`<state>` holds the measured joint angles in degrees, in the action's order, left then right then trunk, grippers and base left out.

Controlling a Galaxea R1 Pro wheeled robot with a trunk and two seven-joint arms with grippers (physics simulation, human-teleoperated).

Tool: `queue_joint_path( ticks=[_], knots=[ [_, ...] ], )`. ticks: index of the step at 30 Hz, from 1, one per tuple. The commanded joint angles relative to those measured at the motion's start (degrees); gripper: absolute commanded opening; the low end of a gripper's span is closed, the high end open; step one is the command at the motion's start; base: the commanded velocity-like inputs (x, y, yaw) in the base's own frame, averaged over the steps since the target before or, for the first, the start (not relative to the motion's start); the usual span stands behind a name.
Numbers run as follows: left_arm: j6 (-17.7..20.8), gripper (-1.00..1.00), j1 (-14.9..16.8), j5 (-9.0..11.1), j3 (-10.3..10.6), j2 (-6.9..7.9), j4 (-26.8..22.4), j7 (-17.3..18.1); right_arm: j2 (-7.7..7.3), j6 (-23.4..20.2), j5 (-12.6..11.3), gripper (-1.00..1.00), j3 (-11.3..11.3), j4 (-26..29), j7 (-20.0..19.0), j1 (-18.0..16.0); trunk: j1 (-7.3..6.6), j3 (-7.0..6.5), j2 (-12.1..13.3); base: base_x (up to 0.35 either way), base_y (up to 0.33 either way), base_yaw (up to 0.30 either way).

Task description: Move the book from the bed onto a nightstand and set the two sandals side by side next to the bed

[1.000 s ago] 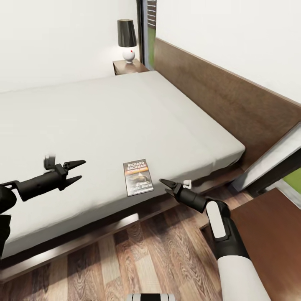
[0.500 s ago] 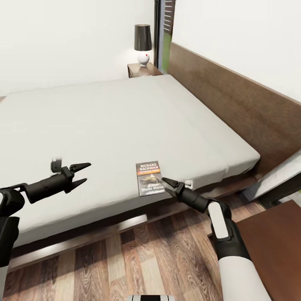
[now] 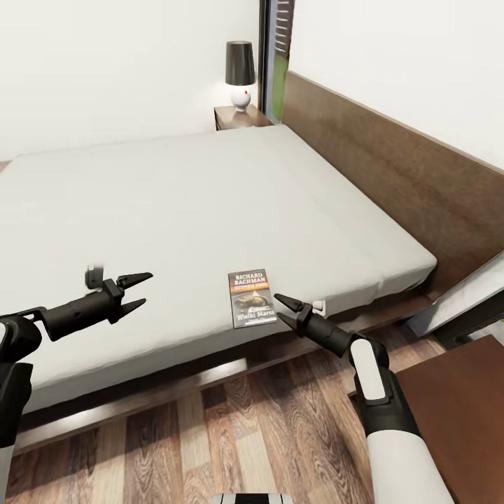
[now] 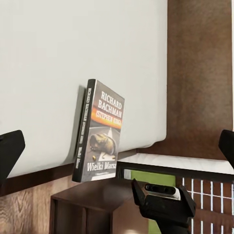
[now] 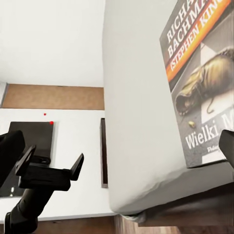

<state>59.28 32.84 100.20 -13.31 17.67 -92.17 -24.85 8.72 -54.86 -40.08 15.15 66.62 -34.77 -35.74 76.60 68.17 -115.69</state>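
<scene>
Both jaws are standing apart and gripping nothing as we are hovering our left gripper [image 3: 137, 290] over the near left of the bed [image 3: 175, 203]. Rightward, the book [image 3: 251, 298] is lying flat near the mattress's near edge, and our right gripper [image 3: 285, 311] is waiting just beside it.

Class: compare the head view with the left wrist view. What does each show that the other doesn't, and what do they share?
Head view alone: the lamp on the far nightstand, the left gripper hovering open over the bed, and the wood floor.

Left wrist view alone: the book's spine and the green area behind a white grid.

Shared: the book lying near the mattress edge, the headboard, and the right gripper, open beside the book.
</scene>
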Motion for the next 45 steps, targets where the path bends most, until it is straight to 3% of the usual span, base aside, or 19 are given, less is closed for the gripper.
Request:
queue_joint_path(
  ticks=[1, 12, 27, 45],
  knots=[
    [0.15, 1.0, 0.04, 0.62, -0.05, 0.0, -0.03, -0.58, 0.07, -0.33, 0.18, 1.0, 0.2, 0.01, -0.31, -0.04, 0.22, 0.22, -0.43, 0.0, 0.0, 0.003],
    [0.14, 1.0, 0.04, 0.61, -0.05, 0.0, -0.03, -0.61, 0.07, -0.27, 0.03, 1.0, 0.28, 0.0, -0.3, -0.03, 2.63, 2.19, -4.84, 0.0, 0.0, 0.001],
    [0.14, 1.0, 0.04, 0.61, -0.21, 0.0, -0.03, -0.54, 0.13, -0.18, 0.01, 1.0, 0.31, 0.0, -0.3, -0.03, 2.63, 2.19, -4.84, 0.0, 0.0, 0.0],
    [0.14, 1.0, 0.04, 0.61, -0.33, 0.04, -0.03, -0.55, 0.15, -0.16, 0.02, 1.0, 0.32, 0.0, -0.21, -0.03, 6.59, 5.42, -12.06, 0.0, 0.0, 0.0]
  ],
)
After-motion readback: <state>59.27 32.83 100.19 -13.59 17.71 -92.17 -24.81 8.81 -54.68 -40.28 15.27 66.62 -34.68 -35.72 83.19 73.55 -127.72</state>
